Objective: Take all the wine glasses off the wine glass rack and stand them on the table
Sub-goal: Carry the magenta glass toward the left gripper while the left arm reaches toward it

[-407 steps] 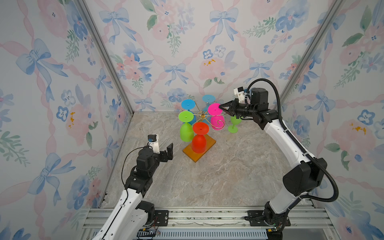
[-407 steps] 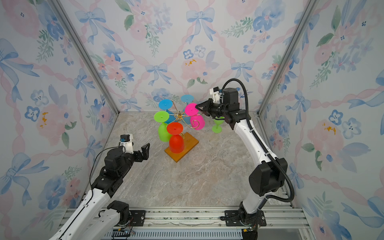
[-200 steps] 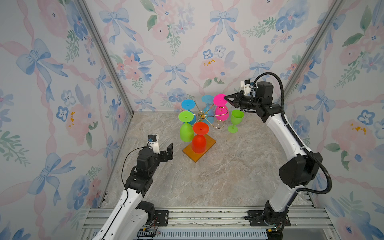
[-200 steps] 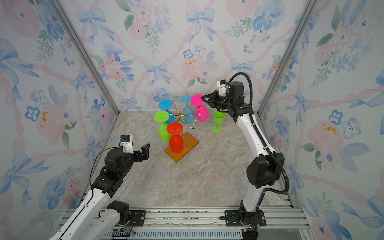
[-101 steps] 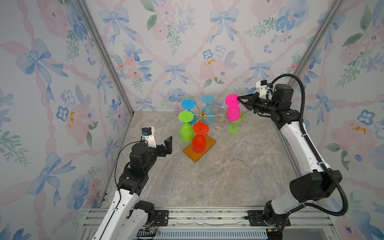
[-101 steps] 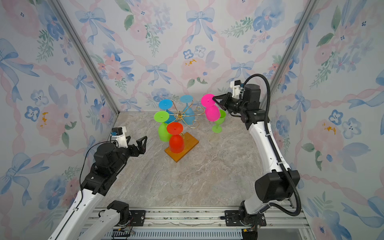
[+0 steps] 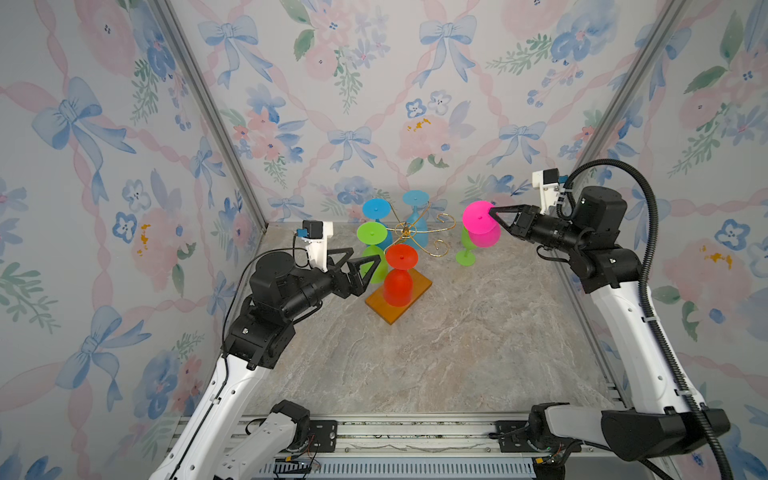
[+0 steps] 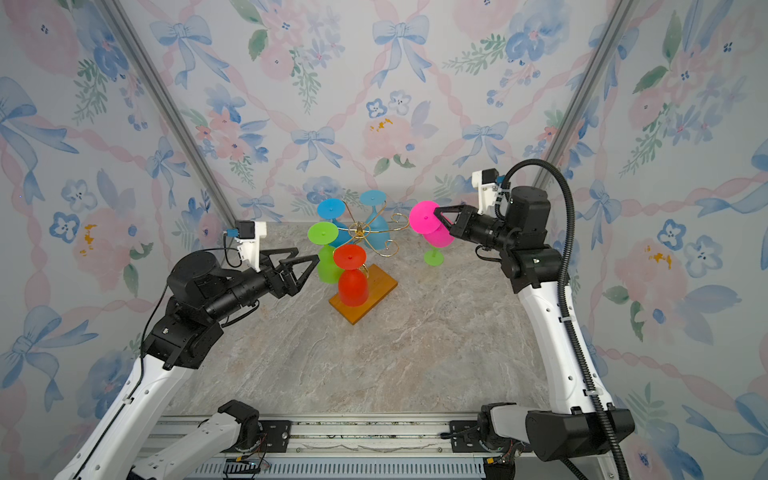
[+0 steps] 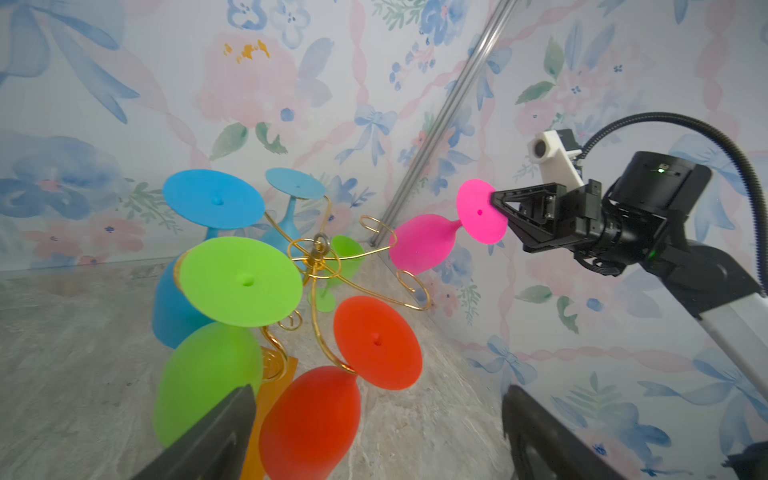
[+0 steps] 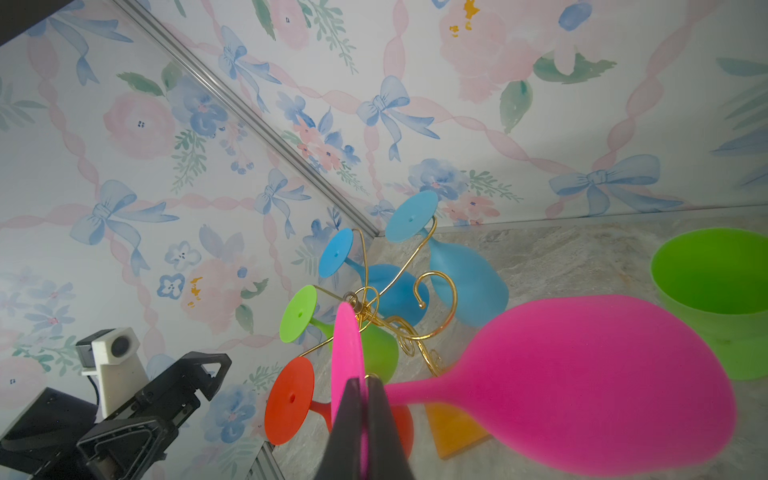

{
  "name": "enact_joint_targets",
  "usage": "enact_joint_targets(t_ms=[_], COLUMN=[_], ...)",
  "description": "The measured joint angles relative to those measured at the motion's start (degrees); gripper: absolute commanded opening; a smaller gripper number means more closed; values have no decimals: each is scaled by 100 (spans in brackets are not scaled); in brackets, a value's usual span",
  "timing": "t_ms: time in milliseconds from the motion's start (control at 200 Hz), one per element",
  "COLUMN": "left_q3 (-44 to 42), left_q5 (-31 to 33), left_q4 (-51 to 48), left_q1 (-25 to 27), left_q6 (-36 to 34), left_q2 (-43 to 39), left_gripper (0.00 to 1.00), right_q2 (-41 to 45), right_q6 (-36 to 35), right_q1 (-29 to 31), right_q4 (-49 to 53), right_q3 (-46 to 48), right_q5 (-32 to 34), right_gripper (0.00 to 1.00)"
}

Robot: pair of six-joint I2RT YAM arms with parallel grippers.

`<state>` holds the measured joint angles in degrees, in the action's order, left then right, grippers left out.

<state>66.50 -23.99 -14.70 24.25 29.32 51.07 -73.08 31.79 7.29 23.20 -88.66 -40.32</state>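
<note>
Right hand (image 7: 493,213) clamped on the flat round foot of the matte bright pink wine glass (image 7: 482,235), glass in the air just right of the gold wire wine glass rack (image 7: 405,228), not touching it, left hand (image 7: 367,257) fingers apart beside the rack's hanging lime green glass (image 7: 371,233)

Robot lab test cell, not a lived-in room. Three walls of flat panels (image 7: 374,83) papered in bows and flowers, joined at bare aluminium corner posts (image 7: 210,112). Marble-look counter (image 7: 457,353) for a floor, ending at a slotted aluminium rail (image 7: 415,432) along the near edge. Left arm (image 7: 232,386) and right arm (image 7: 623,328) bolted to that rail, white and black. Corrugated cable conduit (image 7: 602,162) looped over the right one. Small camera (image 7: 312,229) on a white mount at the left wrist. Loose wiring (image 7: 291,459) under the rail.
</note>
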Motion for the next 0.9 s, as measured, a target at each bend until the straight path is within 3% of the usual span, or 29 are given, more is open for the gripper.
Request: enact_joint_targets(t_ms=[230, 460, 900], left_q3=[155, 155, 142], left_q5=[-422, -575, -857], left_q4=[811, 1705, 3119], left_q1=[962, 1818, 2225], left_q6=[555, 922, 1506], left_q2=[289, 1178, 1788], left_gripper=[88, 79, 65], right_q2=[684, 1429, 1687], right_q6=[-699, -1182, -1449], right_q1=[422, 715, 811], right_q4=[173, 275, 326], right_q3=[389, 496, 750], right_q5=[-142, -323, -713], right_gripper=[0, 0, 0])
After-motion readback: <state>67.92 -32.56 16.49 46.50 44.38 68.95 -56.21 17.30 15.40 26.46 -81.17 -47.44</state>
